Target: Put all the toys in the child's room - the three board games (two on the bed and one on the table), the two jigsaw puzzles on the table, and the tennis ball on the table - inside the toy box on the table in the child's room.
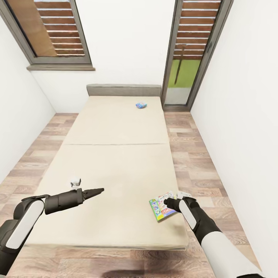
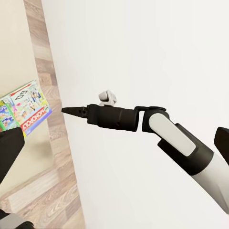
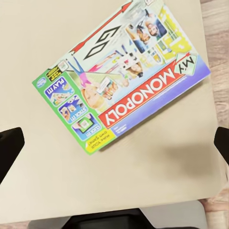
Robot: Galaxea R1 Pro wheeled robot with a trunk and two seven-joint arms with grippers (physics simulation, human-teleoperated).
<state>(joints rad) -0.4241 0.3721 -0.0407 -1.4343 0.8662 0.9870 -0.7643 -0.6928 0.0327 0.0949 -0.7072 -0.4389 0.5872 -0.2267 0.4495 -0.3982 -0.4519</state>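
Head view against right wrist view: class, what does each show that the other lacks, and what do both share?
Head view alone: the far board game near the headboard, the windows, the wood floor either side, and the left hand open over the bed. Right wrist view alone: the Monopoly box's readable lettering. Shared: that box lying flat near the bed's corner, under the open right hand.

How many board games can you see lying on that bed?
2. A Monopoly box lies at the bed's near right corner, just below the right gripper. A second small game lies far up the bed, near the headboard.
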